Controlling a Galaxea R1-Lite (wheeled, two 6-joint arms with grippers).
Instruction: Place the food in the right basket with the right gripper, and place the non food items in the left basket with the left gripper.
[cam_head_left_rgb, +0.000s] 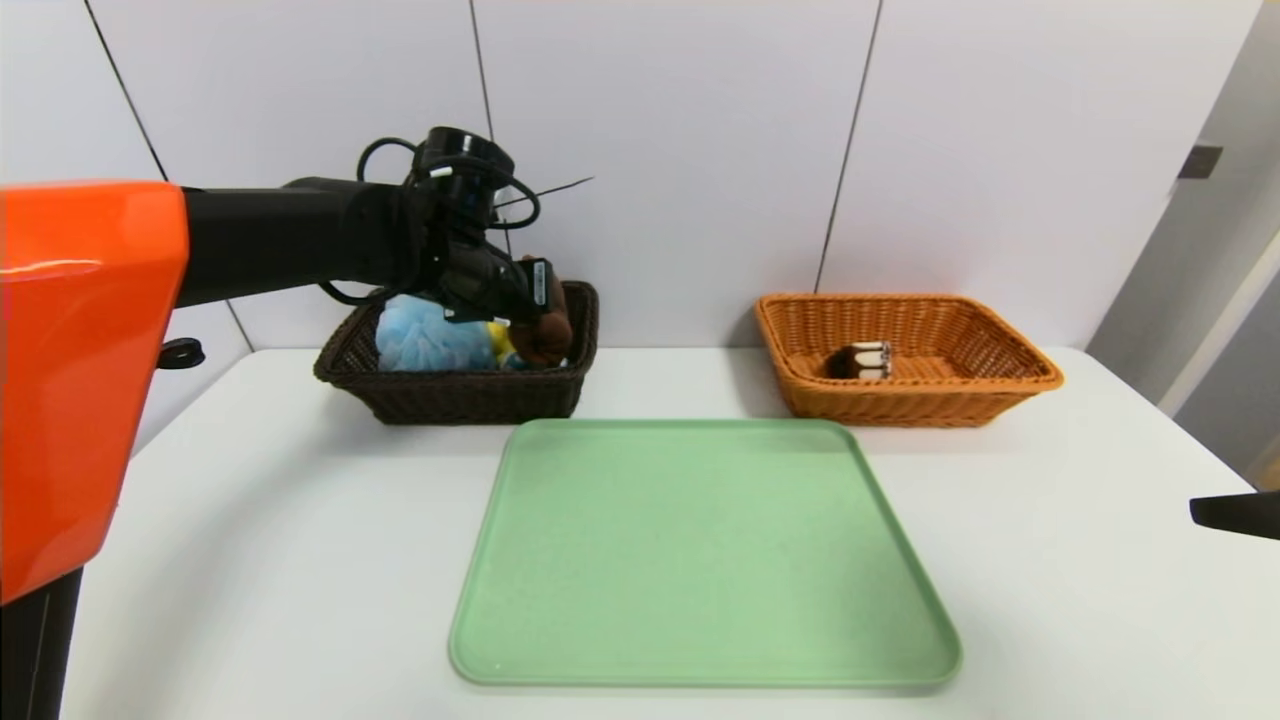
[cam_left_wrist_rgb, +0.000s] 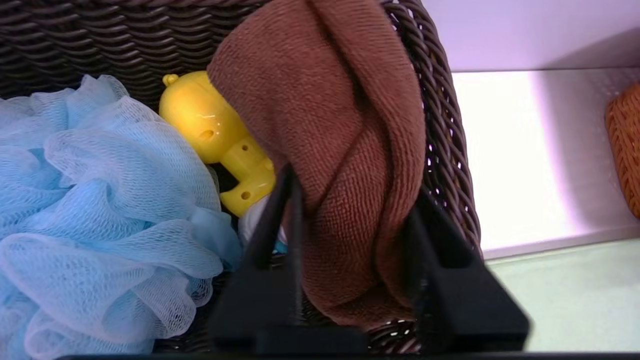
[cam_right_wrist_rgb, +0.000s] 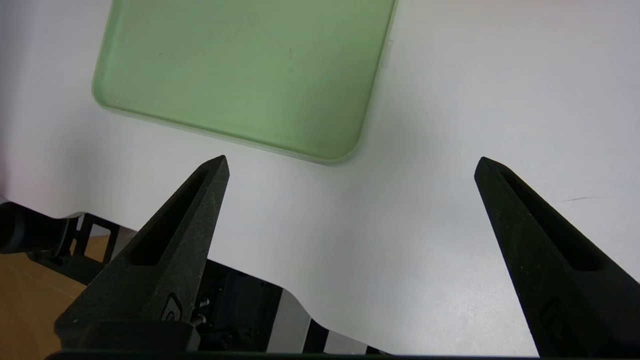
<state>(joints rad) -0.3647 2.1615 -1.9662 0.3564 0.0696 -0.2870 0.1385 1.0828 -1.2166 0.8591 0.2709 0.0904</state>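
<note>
One brown cloth (cam_left_wrist_rgb: 345, 165) within left gripper (cam_left_wrist_rgb: 350, 220).

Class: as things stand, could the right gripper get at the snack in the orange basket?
Probably yes. The right gripper is open and empty over bare table, and the snack lies alone in the open-topped orange basket on that side.

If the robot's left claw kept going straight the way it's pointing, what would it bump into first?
Probably the inside of the dark basket. The left gripper points down into it, holding a brown cloth that hangs against the basket's wall, beside a yellow toy and blue sponge. Depth is hard to judge.
</note>
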